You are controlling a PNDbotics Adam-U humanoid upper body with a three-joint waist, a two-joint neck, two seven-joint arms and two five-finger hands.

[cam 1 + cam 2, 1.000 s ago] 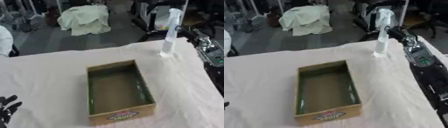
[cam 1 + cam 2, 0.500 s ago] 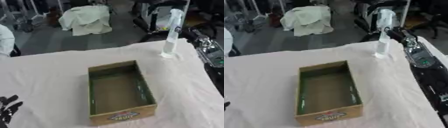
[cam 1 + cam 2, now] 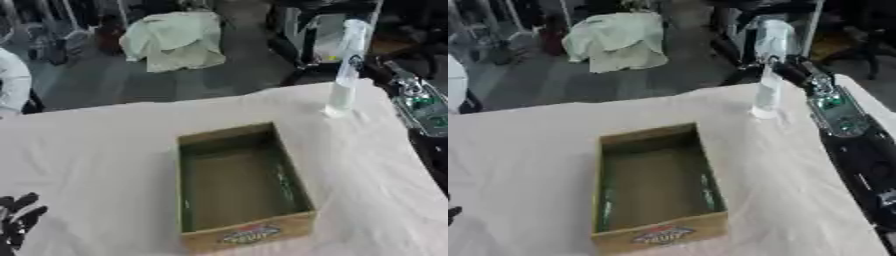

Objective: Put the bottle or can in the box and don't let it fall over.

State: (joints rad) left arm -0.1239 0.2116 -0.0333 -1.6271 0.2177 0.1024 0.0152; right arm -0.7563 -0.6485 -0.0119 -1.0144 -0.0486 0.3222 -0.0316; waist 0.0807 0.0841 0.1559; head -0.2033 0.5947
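1. One bench (image 3: 105, 150) is seen, draped in a white cloth; its near and side edges are cut off by the frame, so its full extent cannot be told.
2. One open cardboard box (image 3: 241, 187) lies near the middle of the bench, its long side running away from the camera. The inside is greenish and appears to hold nothing, though the floor is dim and hard to read. A coloured label on the near end wall is too blurred to be made out.
3. The right arm (image 3: 842, 125) comes in along the right edge, black with a greenish panel; its lower part is cut off by the frame.
4. One tall, clear bottle (image 3: 345, 65) stands upright at the far right corner of the bench, well apart from the box. Its top is pale and blurred, so the cap cannot be told.
5. The right hand (image 3: 785, 67) is seen at the bottle, just beside its middle on the right. Whether the fingers are curled round it or merely close to it cannot be told, since the hand merges with the dark background.
6. The left hand (image 3: 17, 220) shows at the lower left corner, partly cut off, with its dark fingers spread and pointing right and away from the camera, holding nothing.
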